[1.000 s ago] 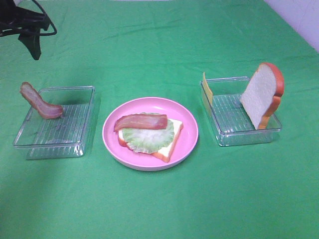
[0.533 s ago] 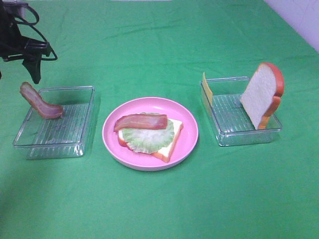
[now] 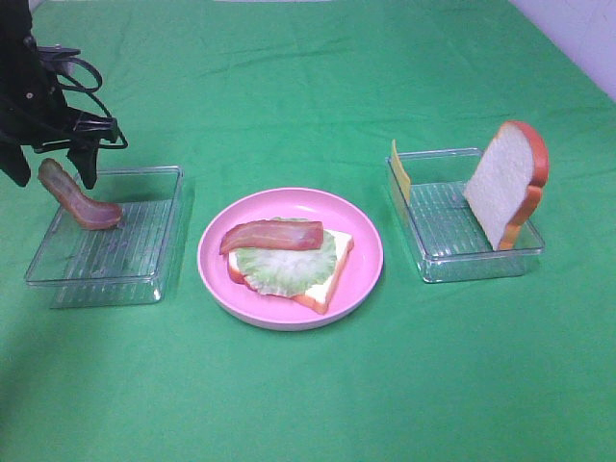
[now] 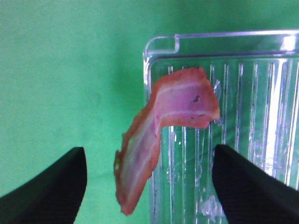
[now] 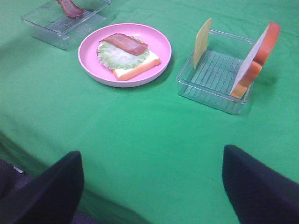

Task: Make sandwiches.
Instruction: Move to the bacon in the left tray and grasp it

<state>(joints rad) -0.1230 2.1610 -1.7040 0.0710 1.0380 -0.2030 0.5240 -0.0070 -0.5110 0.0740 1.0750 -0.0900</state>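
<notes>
Now your left claw (image 3: pixel 54 178), spread, straddles the bacon strip (image 4: pixel 161 121) leaning in the tray (image 3: pixel 144 284) left of the pink plate (image 3: pixel 368 252), where the half-built sandwich (image 3: pixel 289 265) lies. Closing off-centre could flick it out.

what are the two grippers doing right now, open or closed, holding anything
left gripper: open, straddling the bacon strip, not gripping it
right gripper: open, holding nothing

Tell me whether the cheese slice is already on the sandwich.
No, the cheese slice stands on edge in the right tray, apart from the sandwich on the plate.
</notes>
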